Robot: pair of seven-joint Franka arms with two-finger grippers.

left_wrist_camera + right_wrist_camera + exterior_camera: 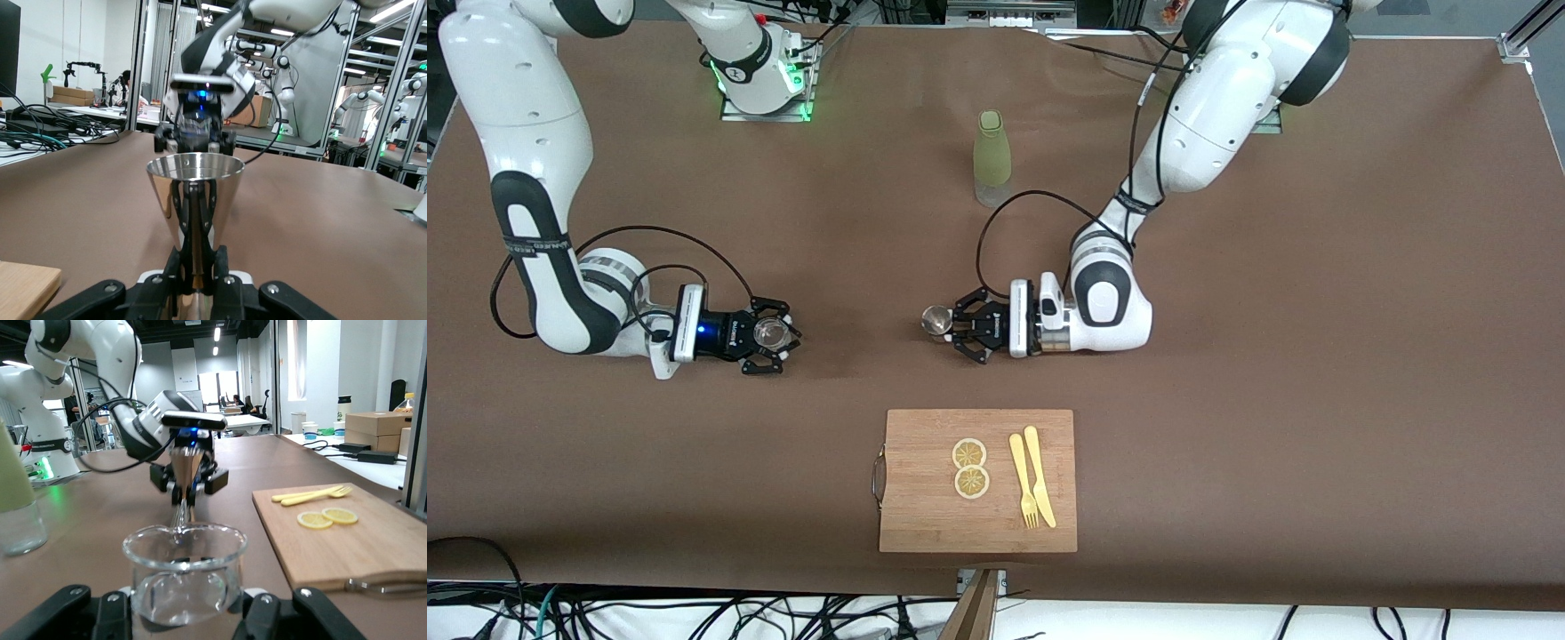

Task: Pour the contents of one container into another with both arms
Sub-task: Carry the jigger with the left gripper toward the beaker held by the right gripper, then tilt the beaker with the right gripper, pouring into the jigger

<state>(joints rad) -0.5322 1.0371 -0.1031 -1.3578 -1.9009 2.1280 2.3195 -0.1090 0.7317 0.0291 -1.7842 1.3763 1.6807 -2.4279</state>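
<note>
The steel jigger (936, 320) stands upright, low over the middle of the table, with my left gripper (947, 324) shut on its narrow waist. In the left wrist view its shiny upper cone (193, 197) rises from between my left gripper (198, 267). The clear glass tumbler (772, 333) is low over the table toward the right arm's end, upright, and my right gripper (774, 335) is shut on it. The right wrist view shows the glass tumbler (183, 567) held between the fingers of my right gripper (183, 603), with the jigger (185, 477) facing it across a bare gap.
A tall olive-green bottle (992, 160) stands between the two arm bases. A wooden cutting board (925, 498) lies near the front edge of the table, carrying two lemon slices (970, 467) and a yellow fork and knife (1032, 489).
</note>
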